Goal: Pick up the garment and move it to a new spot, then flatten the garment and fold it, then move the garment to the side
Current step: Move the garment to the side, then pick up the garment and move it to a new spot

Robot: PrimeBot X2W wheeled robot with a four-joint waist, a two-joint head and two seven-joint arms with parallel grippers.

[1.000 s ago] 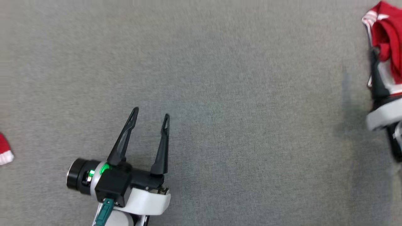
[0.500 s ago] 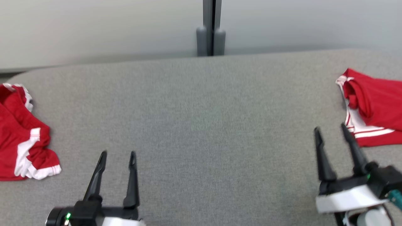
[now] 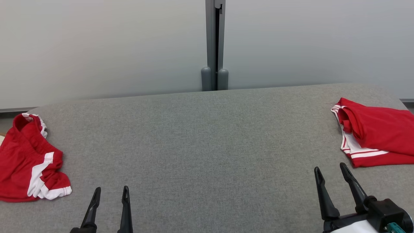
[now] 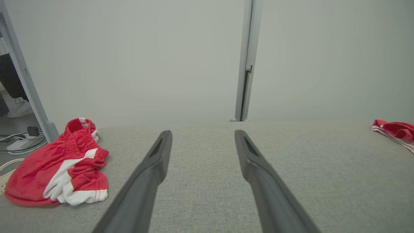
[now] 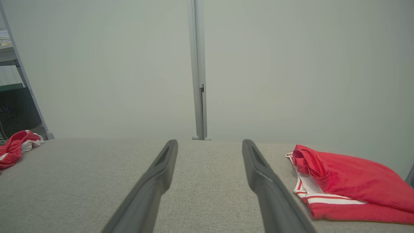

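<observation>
A crumpled red garment (image 3: pixel 26 161) with white trim lies at the table's left edge, also in the left wrist view (image 4: pixel 58 168). A second red garment (image 3: pixel 375 129), folded, with white stripes, rests at the right edge (image 5: pixel 349 187). My left gripper (image 3: pixel 111 189) is open and empty near the front, well right of the crumpled one (image 4: pixel 203 134). Open and empty as well, my right gripper (image 3: pixel 330 167) stands just in front of and left of the folded garment, not touching it (image 5: pixel 210 142).
The grey fabric table (image 3: pixel 207 145) stretches wide between the two garments. Pale wall panels with a grey post (image 3: pixel 214 48) stand right behind its far edge. Cables and a power strip (image 4: pixel 19 142) lie on the floor past the left edge.
The head camera has tilted up, bringing the wall and both garments into view. My right gripper, earlier against the folded garment, now stands clear of it. Both grippers stay open.
</observation>
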